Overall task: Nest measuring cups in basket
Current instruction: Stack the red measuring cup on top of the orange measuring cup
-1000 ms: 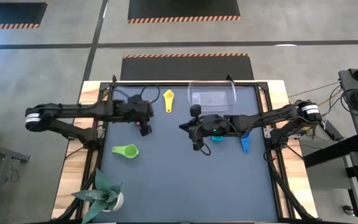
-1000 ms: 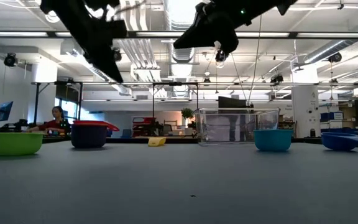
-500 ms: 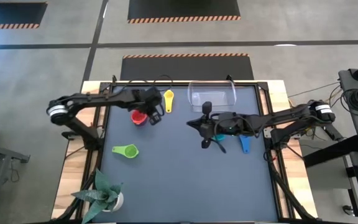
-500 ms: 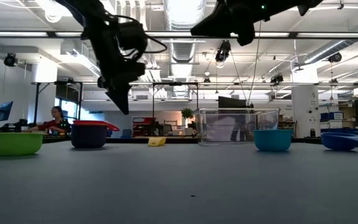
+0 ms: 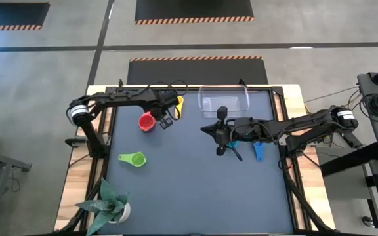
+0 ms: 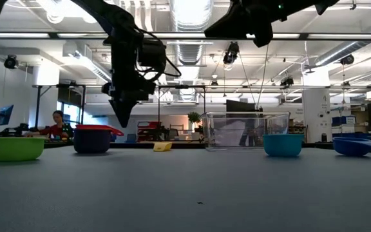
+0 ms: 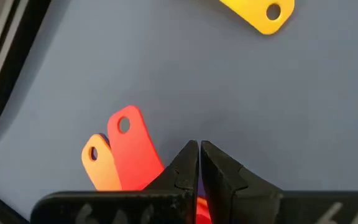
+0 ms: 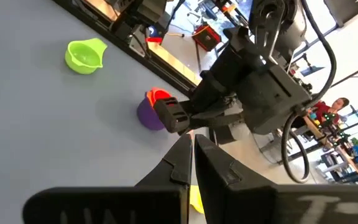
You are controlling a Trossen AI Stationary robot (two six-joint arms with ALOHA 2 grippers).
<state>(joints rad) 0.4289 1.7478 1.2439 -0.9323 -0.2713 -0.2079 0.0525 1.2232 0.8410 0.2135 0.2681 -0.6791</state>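
Left gripper (image 5: 165, 122) fingers pressed together, holding nothing, hanging above the bench (image 5: 189, 190) just beside the red cup (image 5: 146, 122), between it and the yellow cup (image 5: 178, 105). In the left wrist view its closed tips (image 7: 198, 155) sit over bare bench, next to the red handle (image 7: 131, 144) and an orange handle (image 7: 98, 163) lying side by side; the yellow handle (image 7: 258, 13) is farther off. In the low view the left gripper (image 6: 122, 116) points down above the stacked cups, red rim on top of a purple cup (image 6: 92, 141).

Right gripper (image 5: 220, 149) also closed tight and empty, raised mid-bench, just in front of the basket (image 5: 224, 99). Cyan cup (image 5: 232, 145) mostly hidden under this arm; blue cup (image 5: 259, 151) just beside it, toward the right edge. In the right wrist view its shut tips (image 8: 190, 149) look toward the left arm and the purple-and-red stack (image 8: 151, 109), green cup (image 8: 83, 55) beyond.

Green cup (image 5: 132, 158) sits alone at front left, well apart from the others. Basket stands at the back edge, clear, no cups in it in the low view (image 6: 247, 132). Potted plant (image 5: 111, 200) at the front left corner. A person (image 6: 58, 122) sits in the room behind.
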